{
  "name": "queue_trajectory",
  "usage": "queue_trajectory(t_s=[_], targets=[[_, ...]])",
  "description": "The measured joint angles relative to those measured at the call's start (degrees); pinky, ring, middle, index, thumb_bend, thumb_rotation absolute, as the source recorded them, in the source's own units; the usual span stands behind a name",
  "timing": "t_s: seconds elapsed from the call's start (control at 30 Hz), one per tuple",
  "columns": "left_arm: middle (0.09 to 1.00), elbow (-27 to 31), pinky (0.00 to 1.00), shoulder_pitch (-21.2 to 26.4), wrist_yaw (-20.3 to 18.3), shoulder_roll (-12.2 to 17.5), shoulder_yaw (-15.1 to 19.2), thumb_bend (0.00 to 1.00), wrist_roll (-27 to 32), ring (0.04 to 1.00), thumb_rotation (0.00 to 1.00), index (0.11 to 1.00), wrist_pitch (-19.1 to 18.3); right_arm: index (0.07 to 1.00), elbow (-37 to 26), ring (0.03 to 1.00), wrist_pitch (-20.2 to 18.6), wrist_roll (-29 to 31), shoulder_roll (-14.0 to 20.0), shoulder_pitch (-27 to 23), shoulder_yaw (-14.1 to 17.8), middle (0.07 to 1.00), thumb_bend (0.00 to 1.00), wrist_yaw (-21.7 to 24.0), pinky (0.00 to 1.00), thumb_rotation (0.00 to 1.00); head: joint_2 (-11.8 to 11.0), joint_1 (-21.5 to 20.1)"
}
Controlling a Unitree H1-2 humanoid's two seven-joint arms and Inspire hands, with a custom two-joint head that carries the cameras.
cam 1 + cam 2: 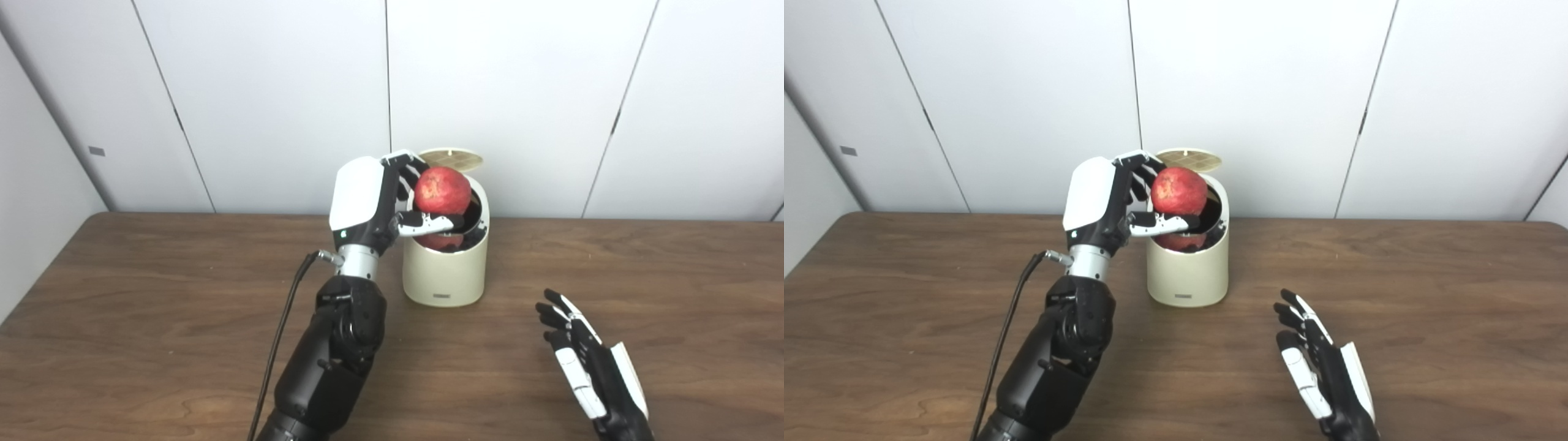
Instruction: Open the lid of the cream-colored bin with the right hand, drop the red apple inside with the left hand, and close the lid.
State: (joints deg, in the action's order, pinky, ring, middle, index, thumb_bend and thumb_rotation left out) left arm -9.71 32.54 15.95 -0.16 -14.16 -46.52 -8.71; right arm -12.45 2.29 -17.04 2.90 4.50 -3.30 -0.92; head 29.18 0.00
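Observation:
A cream-colored bin (446,269) stands on the wooden table near the back wall, its round lid (452,159) tipped up behind the opening. My left hand (373,199) is shut on a red apple (442,191) and holds it right over the bin's open mouth. Another red shape shows inside the bin, under the thumb. My right hand (582,361) is held open above the table to the front right of the bin, fingers spread, holding nothing.
The brown wooden table (153,294) reaches to the white panelled wall behind the bin. A black cable (278,343) hangs beside my left forearm. The table's left edge runs along a grey side wall.

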Motion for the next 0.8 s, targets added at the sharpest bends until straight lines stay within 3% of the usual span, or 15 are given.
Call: queue_trajectory(t_s=[0.07,0.23,0.27,0.33,0.53,0.57,0.6,0.67,0.8], targets=[[0.473,0.01,0.34,0.00,-0.03,0.02,-0.72,0.48,-0.77,0.418,0.00,0.513,-0.30,0.891,-0.05,0.843,-0.09,0.00,-0.13,-0.01,0.00,0.847,0.48,0.00,0.78,0.97,0.09,-0.09],[0.517,0.68,0.44,-0.01,-1.73,0.82,-2.77,0.50,-4.09,0.408,0.00,0.505,-3.85,0.889,-0.63,0.839,-0.39,0.04,-0.21,-0.01,0.02,0.847,0.49,0.00,0.76,0.97,0.18,0.00],[0.594,0.91,0.47,-0.01,-2.38,1.24,-3.20,0.51,-4.89,0.512,0.03,0.498,-4.35,0.889,-0.91,0.837,-0.60,0.05,-0.20,0.00,0.02,0.845,0.49,0.01,0.76,0.97,0.18,0.00],[0.644,1.30,0.51,0.00,-2.83,1.88,-3.73,0.52,-6.46,0.586,0.05,0.494,-5.77,0.890,-1.58,0.836,-0.77,0.11,-0.21,-0.01,-0.01,0.844,0.48,0.02,0.76,0.97,0.18,-0.09],[0.662,1.31,0.56,0.03,-2.76,2.51,-4.40,0.52,-9.24,0.623,0.05,0.494,-8.27,0.890,-1.72,0.836,-0.83,0.48,-0.17,-0.02,-0.13,0.835,0.46,0.09,0.77,0.97,0.26,0.18],[0.662,1.31,0.56,0.03,-2.77,2.46,-4.63,0.76,-9.63,0.622,0.02,0.570,-8.47,0.890,-1.72,0.836,-0.83,0.48,-0.11,-0.01,-0.17,0.834,0.46,0.10,0.77,0.97,0.26,0.18],[0.664,1.31,0.56,0.03,-2.82,2.43,-4.84,0.83,-9.83,0.624,0.01,0.598,-8.64,0.889,-1.72,0.834,-0.83,0.50,-0.06,-0.01,-0.16,0.831,0.46,0.11,0.77,0.97,0.26,0.18],[0.667,1.35,0.57,0.03,-2.84,2.33,-5.11,0.90,-10.00,0.628,0.00,0.623,-8.96,0.889,-1.77,0.831,-0.86,0.60,0.00,-0.01,-0.14,0.825,0.47,0.13,0.77,0.97,0.35,0.26],[0.672,2.12,0.58,0.05,-3.11,2.05,-5.45,0.91,-10.68,0.641,0.00,0.628,-10.03,0.876,-2.07,0.823,-1.32,0.65,0.05,-0.01,-0.15,0.819,0.46,0.23,0.77,0.97,0.35,0.44]])
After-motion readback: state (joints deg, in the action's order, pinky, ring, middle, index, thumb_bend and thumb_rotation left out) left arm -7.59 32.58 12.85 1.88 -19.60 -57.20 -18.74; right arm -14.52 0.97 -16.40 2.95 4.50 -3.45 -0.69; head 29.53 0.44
